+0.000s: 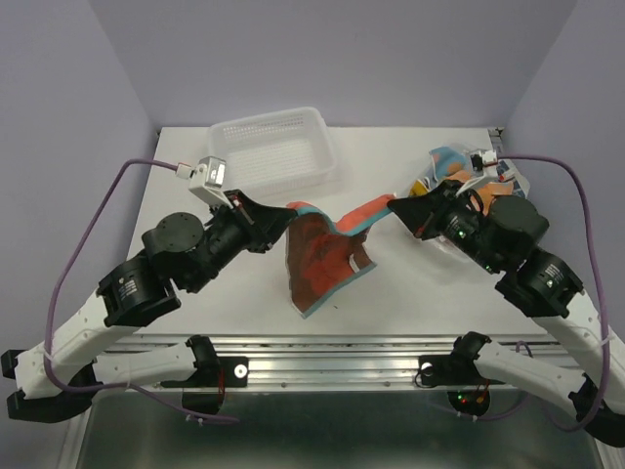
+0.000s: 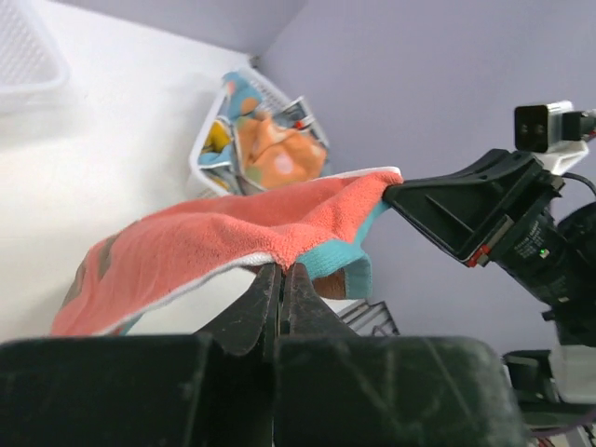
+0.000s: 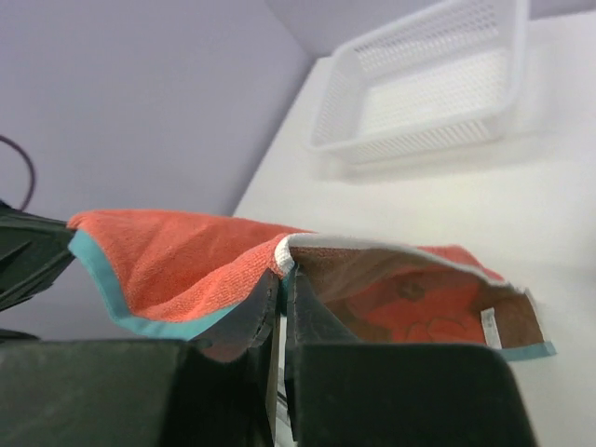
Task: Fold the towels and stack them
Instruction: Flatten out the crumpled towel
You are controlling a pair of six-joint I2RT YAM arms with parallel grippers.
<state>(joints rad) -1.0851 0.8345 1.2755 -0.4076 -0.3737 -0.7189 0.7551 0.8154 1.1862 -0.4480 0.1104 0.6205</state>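
Top external | one red-orange towel [image 1: 327,259] | both jaws clamped on it | two baskets [image 1: 273,147] [image 2: 200,154]

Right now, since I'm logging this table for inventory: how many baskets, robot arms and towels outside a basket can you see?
Baskets: 2, the empty basket and the filled basket
Towels outside a basket: 1, the red-orange towel, stretched between the arms
Robot arms: 2, the left arm and the right arm
Total: 5
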